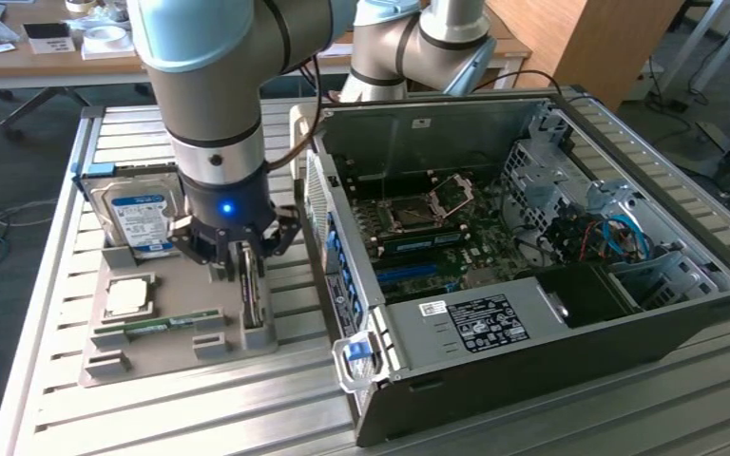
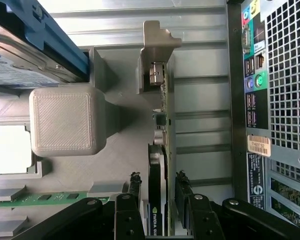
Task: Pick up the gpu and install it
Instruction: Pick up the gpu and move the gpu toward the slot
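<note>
Item: gpu; stands on edge in grey tray slot, lower left of exterior view, beside open case; gripper part open, fingers straddling card, nothing held; I judge card light, stiff, fragile; best gripped on flat faces, mid-length.

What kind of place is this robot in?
Probably a robotics lab or workshop: a robot arm works over a slotted metal table beside an open computer case, with a cluttered desk behind.
</note>
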Robot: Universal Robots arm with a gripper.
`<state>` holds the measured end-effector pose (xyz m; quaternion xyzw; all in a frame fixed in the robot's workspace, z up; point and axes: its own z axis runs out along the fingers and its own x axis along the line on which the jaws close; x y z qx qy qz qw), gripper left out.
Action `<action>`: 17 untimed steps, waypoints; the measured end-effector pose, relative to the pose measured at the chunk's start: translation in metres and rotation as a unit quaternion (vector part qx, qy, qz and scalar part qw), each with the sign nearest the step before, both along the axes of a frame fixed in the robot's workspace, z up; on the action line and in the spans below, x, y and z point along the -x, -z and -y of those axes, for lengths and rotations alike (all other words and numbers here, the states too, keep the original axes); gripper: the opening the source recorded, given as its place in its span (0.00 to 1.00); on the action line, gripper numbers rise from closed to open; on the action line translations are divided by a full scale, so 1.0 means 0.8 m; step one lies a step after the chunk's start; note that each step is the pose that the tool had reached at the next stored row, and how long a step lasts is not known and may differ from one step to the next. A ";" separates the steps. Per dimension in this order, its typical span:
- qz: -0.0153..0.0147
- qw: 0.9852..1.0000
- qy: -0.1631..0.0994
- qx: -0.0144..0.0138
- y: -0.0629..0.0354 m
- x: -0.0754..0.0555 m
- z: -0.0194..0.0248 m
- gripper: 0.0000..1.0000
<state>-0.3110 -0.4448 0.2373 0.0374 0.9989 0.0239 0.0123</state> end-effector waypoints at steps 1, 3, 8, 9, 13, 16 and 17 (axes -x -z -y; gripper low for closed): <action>0.000 1.000 0.000 0.000 0.001 0.000 0.0000 0.42; 0.000 1.000 0.000 0.000 0.002 0.000 -0.0001 0.42; 0.000 1.000 0.000 0.000 0.004 0.000 -0.0023 0.42; 0.000 1.000 0.000 0.000 0.004 0.000 -0.0029 0.42; 0.000 1.000 0.000 0.000 0.005 0.001 -0.0036 0.42; 0.000 1.000 0.000 0.000 0.008 0.001 -0.0039 0.42; 0.000 1.000 0.000 0.000 0.008 0.002 -0.0039 0.42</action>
